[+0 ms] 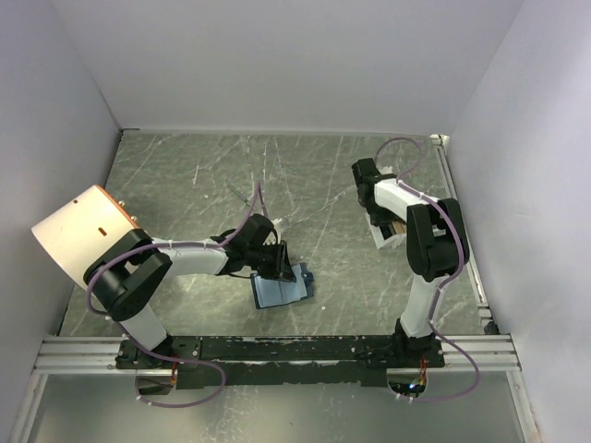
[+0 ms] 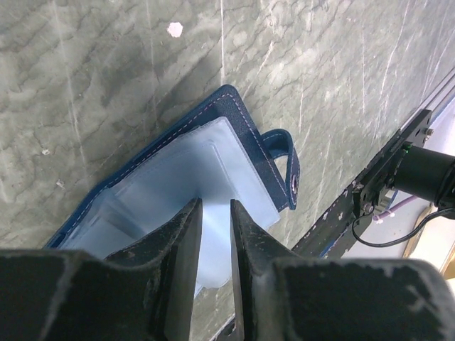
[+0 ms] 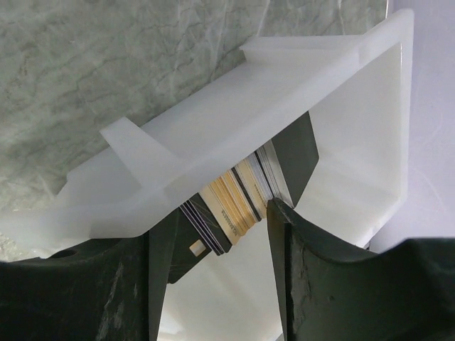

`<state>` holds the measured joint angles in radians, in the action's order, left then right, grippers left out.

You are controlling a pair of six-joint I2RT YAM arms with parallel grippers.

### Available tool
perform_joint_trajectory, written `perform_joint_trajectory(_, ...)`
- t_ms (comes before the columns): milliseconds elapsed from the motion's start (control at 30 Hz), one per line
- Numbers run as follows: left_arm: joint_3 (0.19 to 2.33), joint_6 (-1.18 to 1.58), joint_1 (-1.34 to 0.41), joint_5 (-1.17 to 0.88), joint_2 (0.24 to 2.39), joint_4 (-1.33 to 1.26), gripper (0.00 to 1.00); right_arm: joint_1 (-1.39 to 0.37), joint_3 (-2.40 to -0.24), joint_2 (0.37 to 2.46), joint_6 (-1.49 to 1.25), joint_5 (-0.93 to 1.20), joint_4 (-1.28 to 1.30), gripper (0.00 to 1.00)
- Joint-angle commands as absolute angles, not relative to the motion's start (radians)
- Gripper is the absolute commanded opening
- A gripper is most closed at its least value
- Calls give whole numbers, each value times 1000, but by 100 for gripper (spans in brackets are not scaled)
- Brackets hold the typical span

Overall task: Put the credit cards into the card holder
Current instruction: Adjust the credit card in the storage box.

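Surface: grey-green marbled table (image 1: 203,175), white walls (image 1: 277,55) round it.
Card holder (image 2: 192,170): lay open near table centre, pale pockets up, snap tab (image 2: 288,160) at its edge.
L gripper (image 2: 213,206): hung over holder's inside, jaws a slim gap apart.
Credit cards (image 3: 234,199): stood on edge in white tray (image 3: 213,128), R side.
R gripper (image 3: 220,213): jaws apart, straddled the stack.

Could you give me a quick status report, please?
Left gripper narrow over open card holder. Right gripper astride credit cards in white tray. Grips unclear. Nothing blocking.
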<state>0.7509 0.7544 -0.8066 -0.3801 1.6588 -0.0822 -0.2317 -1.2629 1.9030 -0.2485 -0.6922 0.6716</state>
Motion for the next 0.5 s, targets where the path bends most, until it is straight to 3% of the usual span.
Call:
perform_joint_trajectory(0,787,726,-808,-397,1666,-106,33,-223,-1295,1940,-238,-777,661,54)
perform_joint_trajectory(467,804,719,-808,-408,1669,-103,33,-179,-1280,1898,-280,-854,668,49)
